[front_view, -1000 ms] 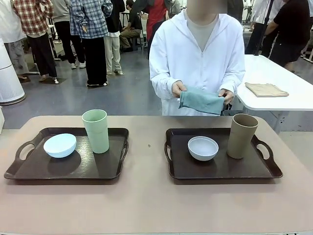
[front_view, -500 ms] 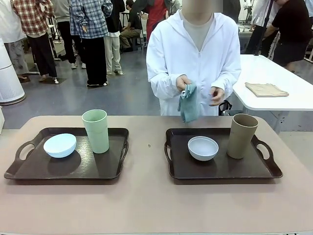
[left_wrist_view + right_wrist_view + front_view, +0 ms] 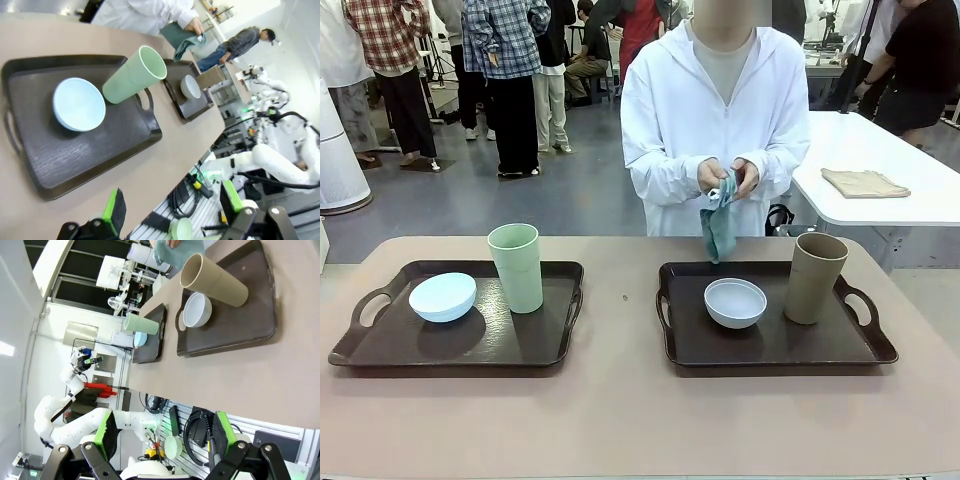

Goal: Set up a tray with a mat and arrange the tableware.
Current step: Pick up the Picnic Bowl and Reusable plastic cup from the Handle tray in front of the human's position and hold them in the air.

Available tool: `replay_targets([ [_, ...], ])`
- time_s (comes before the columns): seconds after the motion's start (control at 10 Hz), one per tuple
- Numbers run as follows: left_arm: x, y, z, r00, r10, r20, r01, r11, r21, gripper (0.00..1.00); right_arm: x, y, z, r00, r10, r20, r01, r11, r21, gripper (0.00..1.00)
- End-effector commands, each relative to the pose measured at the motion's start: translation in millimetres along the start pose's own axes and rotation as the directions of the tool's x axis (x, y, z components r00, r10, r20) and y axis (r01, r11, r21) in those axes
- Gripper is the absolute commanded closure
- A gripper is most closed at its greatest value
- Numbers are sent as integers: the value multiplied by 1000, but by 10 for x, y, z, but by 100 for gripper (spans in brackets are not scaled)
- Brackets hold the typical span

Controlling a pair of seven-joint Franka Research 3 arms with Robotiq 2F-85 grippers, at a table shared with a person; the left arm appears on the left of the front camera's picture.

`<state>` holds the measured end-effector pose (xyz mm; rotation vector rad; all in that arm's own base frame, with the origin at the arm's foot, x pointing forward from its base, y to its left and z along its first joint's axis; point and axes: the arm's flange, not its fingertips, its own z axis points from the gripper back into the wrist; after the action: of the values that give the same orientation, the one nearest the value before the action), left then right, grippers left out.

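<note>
Two dark brown trays lie side by side on the table. The left tray carries a pale blue bowl and a light green cup. On the right tray stand a greyish-white bowl and a brown cup. Across the table the person holds a teal mat bunched in both hands, hanging above the right tray's far edge. My left gripper is open, hovering off the table's near edge, facing the left tray. My right gripper is open too, back from the right tray.
A folded tan cloth rests on a white table at the far right. Bare tabletop stretches between the trays and along the near edge. Several people stand in the background.
The person has gathered the teal mat: one second ago it was spread between both hands, now the hands are together and it hangs down bunched. Trays and tableware have not moved.
</note>
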<state>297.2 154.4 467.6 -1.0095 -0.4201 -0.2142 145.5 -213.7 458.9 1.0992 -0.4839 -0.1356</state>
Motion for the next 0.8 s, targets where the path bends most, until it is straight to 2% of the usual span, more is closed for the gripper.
replay_targets([
  [0.0, 275, -282, -232, 993, -20, -116, 31, 995, 96, 0, 274, 88, -100, 990, 140, -22, -141, 989, -46, 0],
  [0.2, 539, -843, -501, 981, -60, -184, 98, 974, 205, 0, 558, 157, -211, 936, 348, -50, -350, 936, -44, 0],
  [0.3, 632, -1118, -642, 975, -75, -207, 122, 966, 227, 0, 703, 144, -267, 887, 457, -65, -462, 883, -88, 0],
  [0.4, 694, -1371, -827, 969, -85, -230, 144, 957, 253, 0, 849, 127, -327, 825, 557, -93, -565, 817, -117, 0],
  [0.5, 719, -1594, -1053, 963, -88, -256, 162, 946, 282, 0, 954, 134, -397, 758, 637, -140, -649, 758, -63, 0],
  [0.6, 765, -1799, -1309, 956, -82, -282, 175, 930, 324, 0, 1032, 148, -458, 670, 709, -220, -728, 685, -6, 0],
  [0.7, 814, -2031, -1601, 950, -71, -303, 185, 911, 369, 0, 1069, 177, -513, 602, 739, -303, -762, 645, 56, 0],
])
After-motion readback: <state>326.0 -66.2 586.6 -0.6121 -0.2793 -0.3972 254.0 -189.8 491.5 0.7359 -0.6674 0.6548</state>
